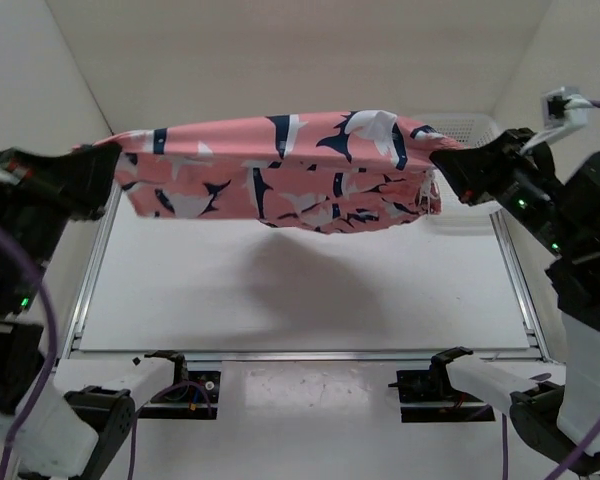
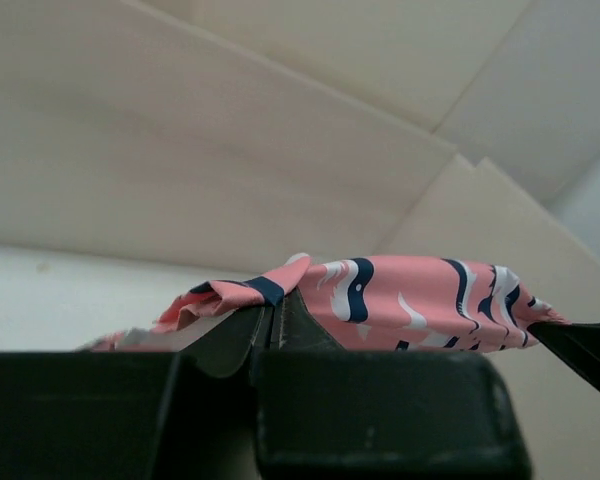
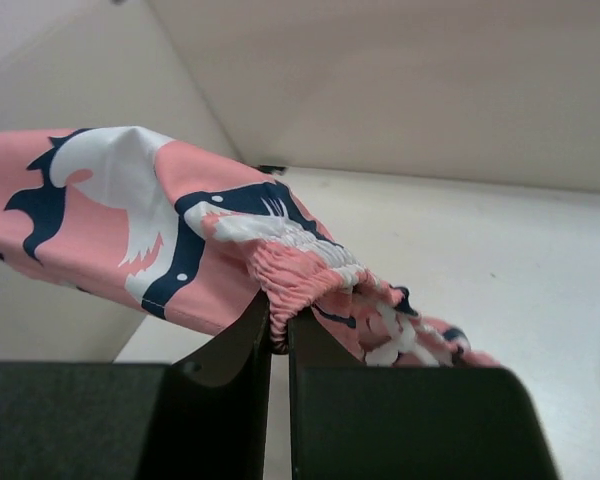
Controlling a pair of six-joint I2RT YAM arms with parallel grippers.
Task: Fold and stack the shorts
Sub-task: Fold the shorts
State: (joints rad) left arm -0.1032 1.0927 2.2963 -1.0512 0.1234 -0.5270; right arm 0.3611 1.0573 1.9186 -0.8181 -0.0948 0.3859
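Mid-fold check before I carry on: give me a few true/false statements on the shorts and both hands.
1. The shorts hang above the table, stretched between the left hand and the right hand. True.
2. The left hand is open. False: it is shut on one end of the shorts.
3. The right hand pinches the gathered waistband. True.
4. The shorts sit in the basket. False: they are held up in front of it.

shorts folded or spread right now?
Spread: the shorts hang stretched in mid-air between the left hand and right hand, each pinching one end.
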